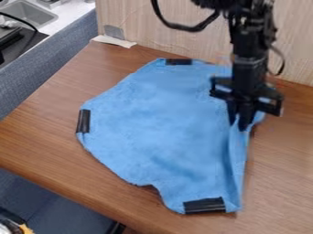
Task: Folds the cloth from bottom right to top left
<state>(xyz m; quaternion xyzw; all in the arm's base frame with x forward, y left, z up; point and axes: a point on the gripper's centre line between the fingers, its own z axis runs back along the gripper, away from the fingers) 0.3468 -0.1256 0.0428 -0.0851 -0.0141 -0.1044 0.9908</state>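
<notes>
Your tool [240, 124] points down at the creased right side of the blue cloth [165, 123] on the worktop [45, 132]; you cannot tell its grip state.

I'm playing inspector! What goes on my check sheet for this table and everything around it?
Surface: brown wooden table.
Job's things: blue cloth, mostly spread out, wrinkled along its right side, with black patches on it.
Clutter: pale strip at the table's far left corner.
Grippers: pincer at the cloth's right side.
Cables: black cable looping beside the arm.
Surroundings: sink, upper left; light wooden panel behind.
</notes>
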